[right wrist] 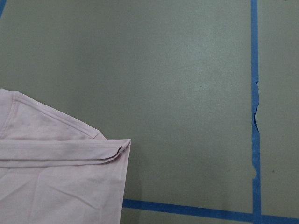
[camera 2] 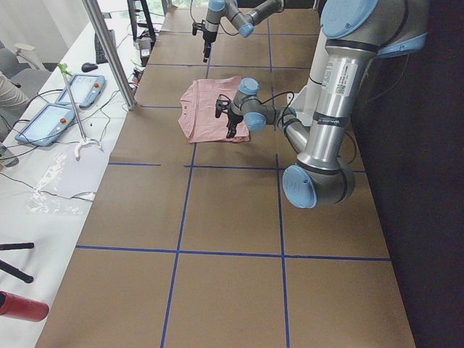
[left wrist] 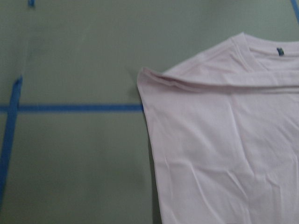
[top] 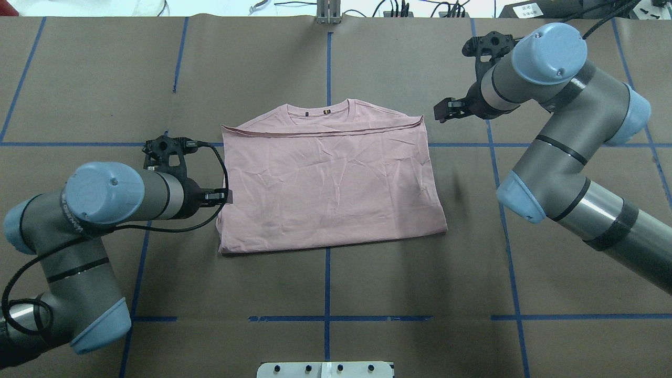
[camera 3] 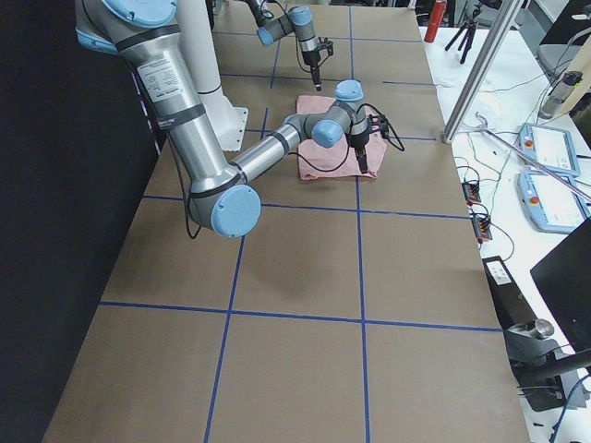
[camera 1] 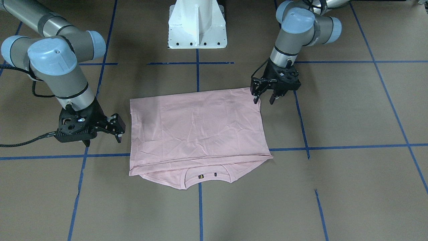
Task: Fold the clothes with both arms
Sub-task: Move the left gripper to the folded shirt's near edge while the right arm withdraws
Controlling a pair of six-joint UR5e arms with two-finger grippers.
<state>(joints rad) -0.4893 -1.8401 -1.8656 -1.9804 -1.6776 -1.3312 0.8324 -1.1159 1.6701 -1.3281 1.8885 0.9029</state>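
Light pink short-sleeved T-shirt (top: 331, 184) lies flat between the two hands. It is doubled over once, its hem edge laid just short of the ribbed collar (top: 320, 111), which peeks out on the side away from the robot. It rests on the brown paper-covered tabletop (top: 367, 283), which is marked with blue tape lines.

The black two-finger left hand (camera 1: 263, 99) hangs at the shirt's edge on its own side. Its fingers are spread and grasp nothing, though in the front view one fingertip seems to sit right at the cloth's corner. The black right hand (camera 1: 103, 138) is released too, fingers wide apart and empty, just beside the opposite edge, nearer the collar end.

I judge the first lengthwise fold done and the second one in preparation. The next move probably calls for the left hand to drop onto a corner on its own side and pinch through both layers. It would then move the cloth alone, taking care that the layers do not slide apart.
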